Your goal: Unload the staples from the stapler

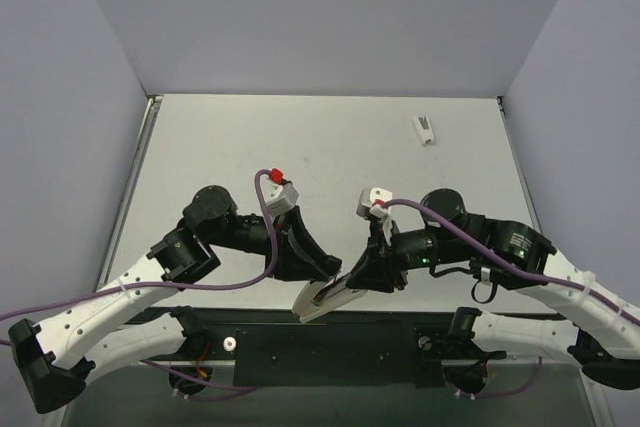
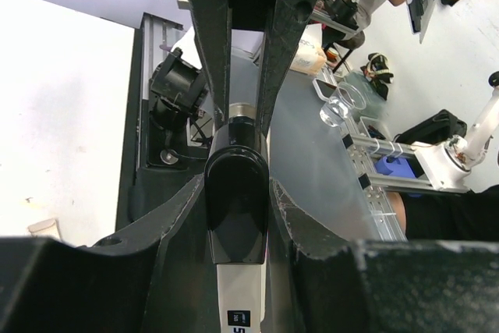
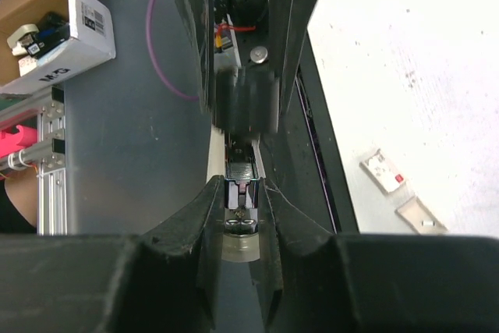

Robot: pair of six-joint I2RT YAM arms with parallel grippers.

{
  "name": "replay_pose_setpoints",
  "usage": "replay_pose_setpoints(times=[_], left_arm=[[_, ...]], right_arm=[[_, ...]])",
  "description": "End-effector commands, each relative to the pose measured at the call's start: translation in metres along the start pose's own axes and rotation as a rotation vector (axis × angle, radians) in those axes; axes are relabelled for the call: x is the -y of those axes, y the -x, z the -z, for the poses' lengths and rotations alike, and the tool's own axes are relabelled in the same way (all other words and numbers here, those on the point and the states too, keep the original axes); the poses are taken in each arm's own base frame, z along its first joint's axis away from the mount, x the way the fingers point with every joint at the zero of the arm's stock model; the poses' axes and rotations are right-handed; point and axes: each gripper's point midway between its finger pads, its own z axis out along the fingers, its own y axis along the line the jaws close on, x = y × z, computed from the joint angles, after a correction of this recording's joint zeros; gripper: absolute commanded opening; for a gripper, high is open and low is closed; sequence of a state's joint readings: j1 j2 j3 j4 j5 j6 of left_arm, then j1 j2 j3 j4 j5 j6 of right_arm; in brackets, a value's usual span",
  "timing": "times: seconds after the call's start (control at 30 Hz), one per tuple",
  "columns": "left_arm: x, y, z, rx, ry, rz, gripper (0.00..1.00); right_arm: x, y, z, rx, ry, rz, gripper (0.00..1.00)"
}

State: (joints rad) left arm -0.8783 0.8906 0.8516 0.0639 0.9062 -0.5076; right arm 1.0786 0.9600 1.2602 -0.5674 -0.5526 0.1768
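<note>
Plain pale walls [image 1: 330, 17] box in a grey worktop [image 1: 300, 147], and you have little lying on it: a white wedge [image 1: 423, 129] far back on the right and, in the right wrist view, two small tiles [image 3: 382, 171] with reddish marks. The stapler [image 1: 318, 302] is not on the worktop at all; you hold it in the air over the near edge, between the two arms, so that each end can be worked against the other. Your left gripper [image 1: 328, 271] is clamped at a middling width on the black end [image 2: 236, 208], with the white bar running back towards the camera. That grip looks like the anchor. Your right gripper [image 1: 362, 275] stands narrow across the other part, where the metal channel [image 3: 240, 181] lies open to the camera. A blurred black block fills the gap between your left gripper's fingers. The opposed hold probably lets one side brace while the other draws the channel open. You cannot make out the staples; the dark parts inside the channel are too small to tell.
</note>
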Motion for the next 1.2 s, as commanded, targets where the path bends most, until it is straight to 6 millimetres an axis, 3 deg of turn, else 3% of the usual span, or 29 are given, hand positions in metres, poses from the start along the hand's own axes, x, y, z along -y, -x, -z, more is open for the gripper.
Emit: replay_pose_setpoints(times=[0.0, 0.2, 0.47, 0.73, 0.97, 1.17], left_arm=[[0.026, 0.059, 0.003, 0.167, -0.010, -0.179, 0.00], [0.020, 0.065, 0.000, 0.188, 0.007, -0.174, 0.00], [0.007, 0.064, -0.006, 0.194, 0.030, -0.143, 0.00], [-0.011, 0.067, -0.006, 0.198, 0.128, -0.109, 0.00], [-0.022, 0.070, -0.007, 0.192, 0.181, -0.112, 0.00], [-0.036, 0.074, -0.005, 0.186, 0.261, -0.119, 0.00]], right_arm=[[0.007, -0.023, 0.007, 0.028, -0.040, -0.040, 0.00], [0.008, -0.034, 0.014, 0.076, -0.055, -0.078, 0.00], [0.012, -0.023, 0.010, 0.092, -0.072, -0.071, 0.00], [0.031, -0.016, 0.029, 0.159, -0.213, -0.045, 0.35], [0.040, 0.000, 0.049, 0.192, -0.314, -0.016, 0.42], [0.060, 0.028, 0.079, 0.278, -0.491, 0.018, 0.46]])
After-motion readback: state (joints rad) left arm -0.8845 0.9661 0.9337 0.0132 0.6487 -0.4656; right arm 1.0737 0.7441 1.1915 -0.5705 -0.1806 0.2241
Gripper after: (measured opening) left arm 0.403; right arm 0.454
